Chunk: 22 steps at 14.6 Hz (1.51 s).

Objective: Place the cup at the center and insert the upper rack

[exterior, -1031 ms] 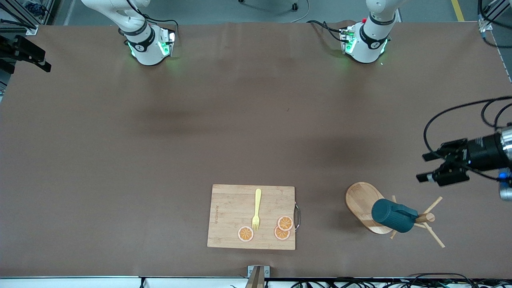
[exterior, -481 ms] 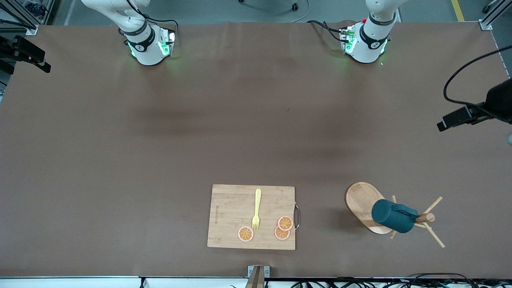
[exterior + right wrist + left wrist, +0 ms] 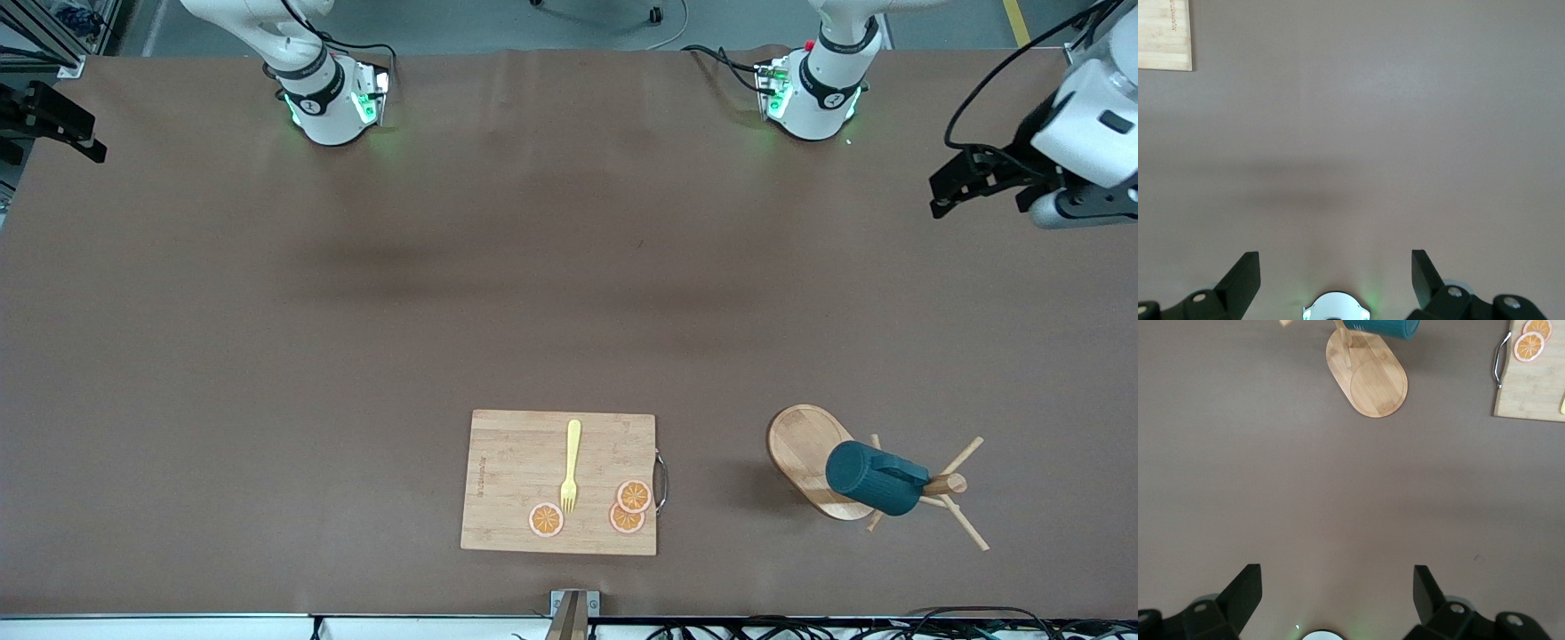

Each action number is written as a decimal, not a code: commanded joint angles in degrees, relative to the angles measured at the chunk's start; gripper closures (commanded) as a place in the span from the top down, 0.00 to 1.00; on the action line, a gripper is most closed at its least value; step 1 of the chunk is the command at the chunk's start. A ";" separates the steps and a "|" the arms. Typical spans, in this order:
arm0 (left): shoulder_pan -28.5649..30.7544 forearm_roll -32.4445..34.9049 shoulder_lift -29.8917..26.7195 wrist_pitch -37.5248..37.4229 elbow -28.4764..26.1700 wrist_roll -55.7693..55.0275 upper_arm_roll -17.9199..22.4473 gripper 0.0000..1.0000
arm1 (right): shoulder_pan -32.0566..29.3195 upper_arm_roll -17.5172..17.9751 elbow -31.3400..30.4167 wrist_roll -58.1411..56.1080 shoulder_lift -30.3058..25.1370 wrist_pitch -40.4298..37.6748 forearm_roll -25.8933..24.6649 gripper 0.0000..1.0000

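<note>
The upper rack, a light wooden mug tree (image 3: 805, 455) with an oval base, stands near the front edge toward the left arm's end of the table. The dark teal cup (image 3: 875, 480) hangs on its side on the pegs near the post's top. Both show in the left wrist view, the rack's base (image 3: 1373, 381) and the cup (image 3: 1381, 325). My left gripper (image 3: 948, 190) is open and empty, high over bare table near that end's edge, well away from the rack; its fingers (image 3: 1245, 587) stand wide apart. My right gripper (image 3: 78, 133) is open and empty, waiting at the right arm's end.
A rectangular bamboo cutting board (image 3: 516, 480) lies near the front edge at the table's middle, with a yellow fork (image 3: 571, 462) and orange slices (image 3: 633, 496) on it. Its handle end shows in the left wrist view (image 3: 1531, 387), a corner in the right wrist view (image 3: 1163, 33).
My left gripper has risen and drawn back from beside the rack toward its base's side of the table. The cup, rack and right arm have not moved.
</note>
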 commanded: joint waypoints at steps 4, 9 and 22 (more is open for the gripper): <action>-2.44 -2.77 -6.68 5.81 -9.92 3.94 5.02 1.00 | 0.08 -0.28 -1.76 0.00 -1.44 0.51 -0.10 1.00; -2.27 -2.24 -6.33 6.17 -9.74 4.30 5.02 1.00 | 0.25 -0.37 -1.85 0.00 -1.53 0.60 0.00 1.00; -1.21 -2.16 -5.97 5.64 -8.60 5.71 4.93 1.00 | 0.25 -0.37 -1.85 0.00 -1.53 0.69 0.00 1.00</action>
